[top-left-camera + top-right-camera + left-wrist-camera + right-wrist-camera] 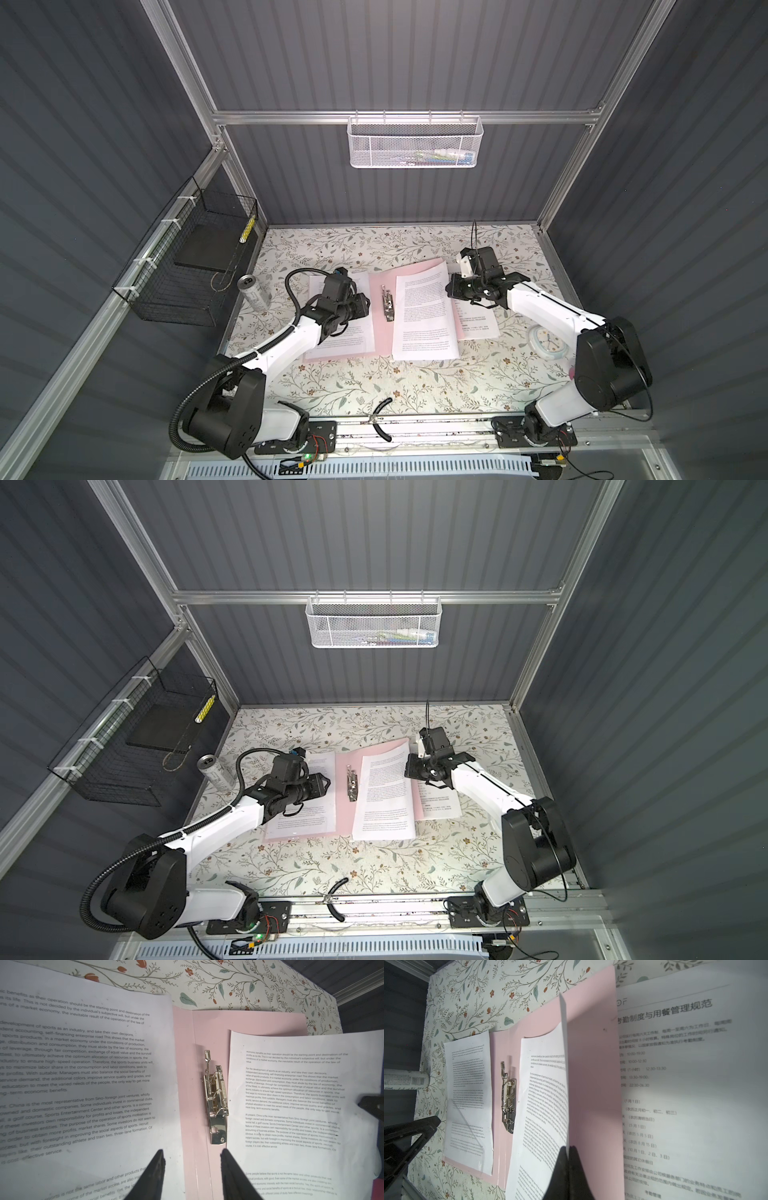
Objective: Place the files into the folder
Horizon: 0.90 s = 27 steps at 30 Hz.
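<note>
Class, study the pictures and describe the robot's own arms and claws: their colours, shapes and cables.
Both the left arm and right arm have smooth white links between bulky black joint housings. The left claw and right claw each end in two black tapering fingers. A thick corrugated hose loops along the left arm; a thin black cable trails the right.

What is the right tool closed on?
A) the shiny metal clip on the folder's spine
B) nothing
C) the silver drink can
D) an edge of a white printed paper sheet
D: in the right wrist view the right tool pinches the raised edge of the white printed paper sheet over the open pale pink folder.
</note>
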Tool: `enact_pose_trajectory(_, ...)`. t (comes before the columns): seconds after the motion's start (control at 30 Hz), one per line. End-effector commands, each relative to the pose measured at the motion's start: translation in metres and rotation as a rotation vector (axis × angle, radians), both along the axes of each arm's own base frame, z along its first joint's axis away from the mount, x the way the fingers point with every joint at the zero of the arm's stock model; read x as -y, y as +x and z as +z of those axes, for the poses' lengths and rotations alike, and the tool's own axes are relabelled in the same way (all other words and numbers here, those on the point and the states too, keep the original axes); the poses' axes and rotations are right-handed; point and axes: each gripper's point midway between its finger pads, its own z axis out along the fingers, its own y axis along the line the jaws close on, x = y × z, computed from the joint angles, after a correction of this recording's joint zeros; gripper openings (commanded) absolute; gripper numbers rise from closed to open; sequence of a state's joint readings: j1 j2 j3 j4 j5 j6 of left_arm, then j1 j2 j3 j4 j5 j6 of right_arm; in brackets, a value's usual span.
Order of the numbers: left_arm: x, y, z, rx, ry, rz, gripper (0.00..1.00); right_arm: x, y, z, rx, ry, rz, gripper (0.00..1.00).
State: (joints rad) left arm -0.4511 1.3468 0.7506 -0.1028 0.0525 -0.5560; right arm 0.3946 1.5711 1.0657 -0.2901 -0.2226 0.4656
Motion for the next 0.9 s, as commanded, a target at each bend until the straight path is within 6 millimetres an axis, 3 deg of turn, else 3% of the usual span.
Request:
enact_pose_trajectory(0.0, 0.004, -0.001, -0.002, 0.007, 0.004, -0.033, 0.46, -0.013, 0.009, 0.0, 0.013, 0.002, 0.075, 0.0)
enact_pose_trajectory(0.33, 0.006, -0.002, -0.008, -0.003, -0.001, -0.038, 0.46, -0.027, 0.035, 0.002, 0.027, -0.036, 0.137, 0.0)
enact_pose_trajectory(0.87, 0.003, -0.003, -0.01, -0.01, 0.016, -0.034, 0.46, -0.038, 0.049, -0.018, -0.01, -0.023, 0.149, 0.0)
